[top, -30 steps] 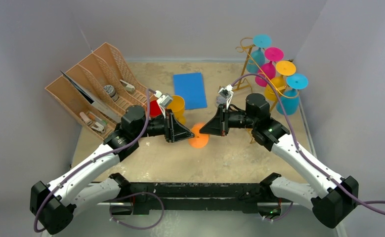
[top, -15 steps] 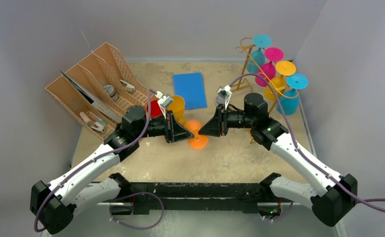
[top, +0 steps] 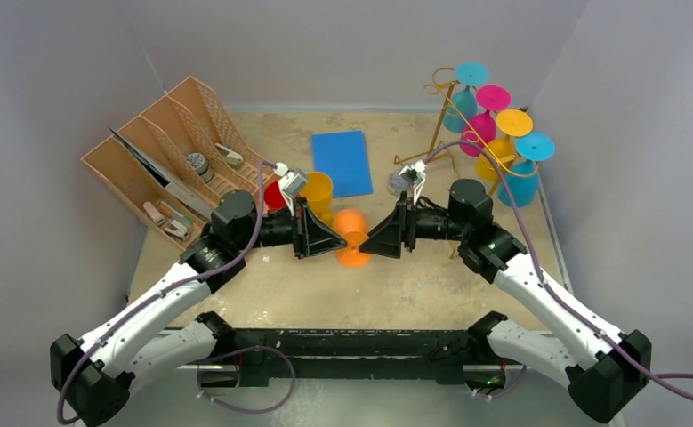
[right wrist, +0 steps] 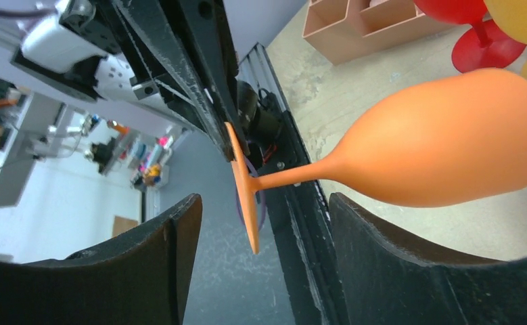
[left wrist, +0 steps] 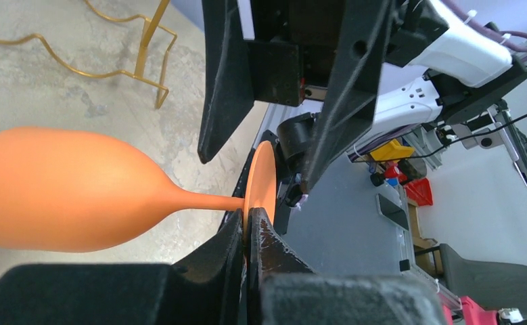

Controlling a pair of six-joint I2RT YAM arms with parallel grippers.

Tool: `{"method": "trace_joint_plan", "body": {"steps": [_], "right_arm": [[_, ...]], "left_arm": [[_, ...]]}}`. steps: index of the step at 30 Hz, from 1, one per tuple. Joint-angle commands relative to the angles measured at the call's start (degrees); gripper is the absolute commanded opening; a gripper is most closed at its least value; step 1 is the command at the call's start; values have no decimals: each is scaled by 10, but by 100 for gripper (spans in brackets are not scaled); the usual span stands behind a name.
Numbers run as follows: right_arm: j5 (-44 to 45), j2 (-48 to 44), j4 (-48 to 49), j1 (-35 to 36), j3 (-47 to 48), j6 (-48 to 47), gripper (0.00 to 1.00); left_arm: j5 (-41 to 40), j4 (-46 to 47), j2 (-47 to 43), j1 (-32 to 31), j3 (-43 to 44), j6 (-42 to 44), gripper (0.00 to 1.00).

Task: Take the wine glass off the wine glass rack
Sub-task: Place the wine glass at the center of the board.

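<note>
The orange wine glass [top: 351, 224] hangs upside down over the middle of the desk [top: 431, 276]. It is well apart from the gold wire wine glass rack [top: 439, 124] at the far right, where teal, pink and yellow glasses [top: 483, 129] hang. A red glass [top: 276, 194] and a yellow cup [top: 318, 189] stand just beside its bowl. The left tool [left wrist: 248, 230] pinches the rim of its thin flat foot [left wrist: 262, 179]. The right tool [right wrist: 257, 217] gapes wide on either side of that foot, touching nothing. The glass looks smooth, matte and opaque.
</note>
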Motion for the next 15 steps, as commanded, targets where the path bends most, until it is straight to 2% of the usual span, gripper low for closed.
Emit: {"method": "trace_joint_plan", "body": {"steps": [1,4,7,15], "right_arm": [[30,-22,111,3,-54,103,72],[7,-15,186,8,-93,159,71],[6,-11,199,19,-98,163,67],[51,10,265,62,-102,168,44]], "left_arm": [[-19,44,-28,-4,18,21,0],[-36,55,-35,-4,8,24,0],[-41,71,-30,-4,2,16,0],[-40,84,-16,-4,2,9,0]]}}
